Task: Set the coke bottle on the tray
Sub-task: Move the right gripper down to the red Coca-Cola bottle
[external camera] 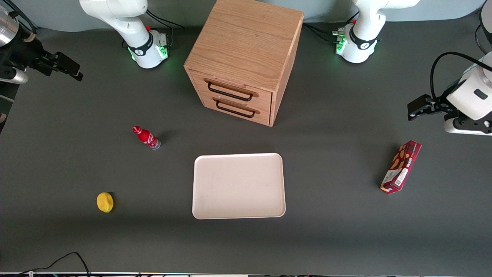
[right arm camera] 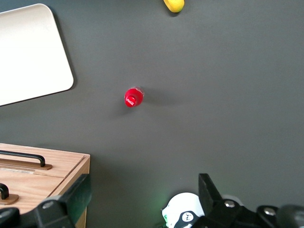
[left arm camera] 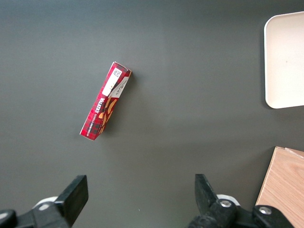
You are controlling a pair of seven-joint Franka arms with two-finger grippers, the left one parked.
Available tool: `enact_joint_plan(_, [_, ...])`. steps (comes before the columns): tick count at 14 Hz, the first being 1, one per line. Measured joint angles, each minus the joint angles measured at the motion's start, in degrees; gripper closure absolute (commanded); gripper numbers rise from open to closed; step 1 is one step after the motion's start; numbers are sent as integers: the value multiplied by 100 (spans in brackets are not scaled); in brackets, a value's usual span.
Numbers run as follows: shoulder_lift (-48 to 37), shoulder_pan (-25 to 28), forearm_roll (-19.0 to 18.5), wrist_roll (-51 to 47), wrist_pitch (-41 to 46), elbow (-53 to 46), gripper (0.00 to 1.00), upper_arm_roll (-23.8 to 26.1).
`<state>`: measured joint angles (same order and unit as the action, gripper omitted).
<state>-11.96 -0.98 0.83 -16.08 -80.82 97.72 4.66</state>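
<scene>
**Coke bottle stands alone on the table, gripper open and up high**

The coke bottle [external camera: 147,137] stands on the dark gray table [external camera: 346,238]. It is upright, and its red cap points up at the right wrist camera [right arm camera: 134,97]. Nothing touches it. In the front view it sits in the middle band of the picture, a bit higher than the tray [external camera: 238,186].

The tray is flat and cream-white with nothing on it. It lies in the middle of the front view, in front of the wooden two-drawer cabinet [external camera: 246,50]. The bottle is near the tray but apart from it, toward the working arm's end of the table.

The gripper [external camera: 71,69] hangs in the upper part of the front view, well apart from the bottle. The wrist view shows its two black fingers [right arm camera: 78,197] spread wide with nothing between them.

A yellow lemon [external camera: 105,202] lies nearer to the front camera than the bottle. A maroon snack box [external camera: 401,166] lies toward the parked arm's end of the table.
</scene>
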Motion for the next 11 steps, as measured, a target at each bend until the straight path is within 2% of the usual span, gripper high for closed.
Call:
enact_joint_plan(4, [101, 6, 6, 0, 92, -58, 0, -73])
enact_joint_plan(7, [149, 12, 336, 13, 62, 30, 0, -76])
enact_joint_plan(9, [187, 40, 400, 18, -510, 531, 0, -13])
enact_joint_plan(11, [236, 56, 404, 18, -1488, 1381, 0, 111])
